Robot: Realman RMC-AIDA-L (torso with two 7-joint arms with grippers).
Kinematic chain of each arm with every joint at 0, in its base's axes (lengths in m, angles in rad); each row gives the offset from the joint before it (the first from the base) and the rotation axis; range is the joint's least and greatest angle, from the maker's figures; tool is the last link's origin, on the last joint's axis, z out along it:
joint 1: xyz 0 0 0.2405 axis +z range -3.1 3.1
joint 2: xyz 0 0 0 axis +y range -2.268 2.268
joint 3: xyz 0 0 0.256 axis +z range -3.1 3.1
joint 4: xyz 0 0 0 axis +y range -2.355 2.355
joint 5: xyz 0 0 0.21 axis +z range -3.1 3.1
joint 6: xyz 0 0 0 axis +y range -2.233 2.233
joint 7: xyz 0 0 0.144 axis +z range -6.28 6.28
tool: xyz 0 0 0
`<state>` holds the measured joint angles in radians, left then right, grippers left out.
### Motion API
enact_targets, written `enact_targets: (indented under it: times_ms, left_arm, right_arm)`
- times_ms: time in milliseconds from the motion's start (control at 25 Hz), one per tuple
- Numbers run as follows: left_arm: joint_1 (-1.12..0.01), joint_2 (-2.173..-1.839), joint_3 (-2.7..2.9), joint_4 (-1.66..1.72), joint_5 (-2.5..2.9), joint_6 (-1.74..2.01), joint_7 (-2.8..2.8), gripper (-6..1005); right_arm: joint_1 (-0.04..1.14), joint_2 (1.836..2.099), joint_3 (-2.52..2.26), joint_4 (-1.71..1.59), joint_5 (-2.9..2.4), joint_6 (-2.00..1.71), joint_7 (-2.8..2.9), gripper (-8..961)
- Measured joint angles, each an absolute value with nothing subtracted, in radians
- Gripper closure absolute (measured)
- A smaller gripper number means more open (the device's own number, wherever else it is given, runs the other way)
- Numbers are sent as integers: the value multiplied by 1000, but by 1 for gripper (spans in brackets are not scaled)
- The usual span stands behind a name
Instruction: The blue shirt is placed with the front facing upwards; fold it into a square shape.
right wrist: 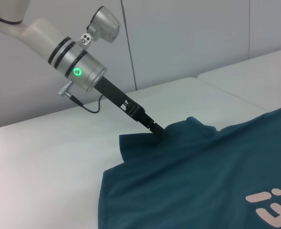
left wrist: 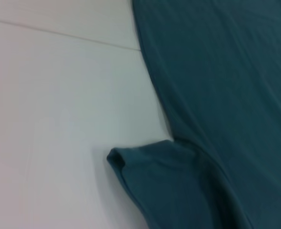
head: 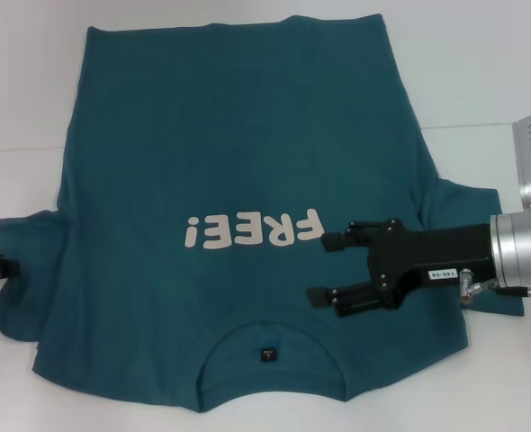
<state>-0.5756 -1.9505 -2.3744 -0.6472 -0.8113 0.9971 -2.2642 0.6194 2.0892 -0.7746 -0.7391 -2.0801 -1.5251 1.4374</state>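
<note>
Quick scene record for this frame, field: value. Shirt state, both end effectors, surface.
shirt: blue shirt spread flat, front up, white FREE! print showing, collar toward the robot, not yet folded
left end effector: left end effector at the edge of the shirt's sleeve on the robot's left; tip sunk into the cloth, grip unclear
right end effector: right end effector over the shirt beside the print, fingers open, holding nothing
surface: white table
</note>
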Motion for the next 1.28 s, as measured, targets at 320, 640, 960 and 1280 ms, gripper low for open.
enact_targets:
  times_ms: [320,640,960,1280]
  left_arm:
    - [-567,-1944,-2381,-710,-788,1032,-2278,967]
    - [-536,-1937,-2386,-780,-733,1056,-2326,950]
    - [-523,-1931,-2387,-811,-723,1069,-2342,933]
    - [-513,-1929,-2419,-866,-707,1085,-2352,915]
  right_arm:
    - [619,2088,-775,-748,-2080,-1527,1443,12]
    - [607,2091,-769,-764,-2080,-1532,1468,12]
    - [606,2091,-770,-765,-2080,-1534,1470,13]
    - [608,2089,-770,-767,-2080,-1534,1476,13]
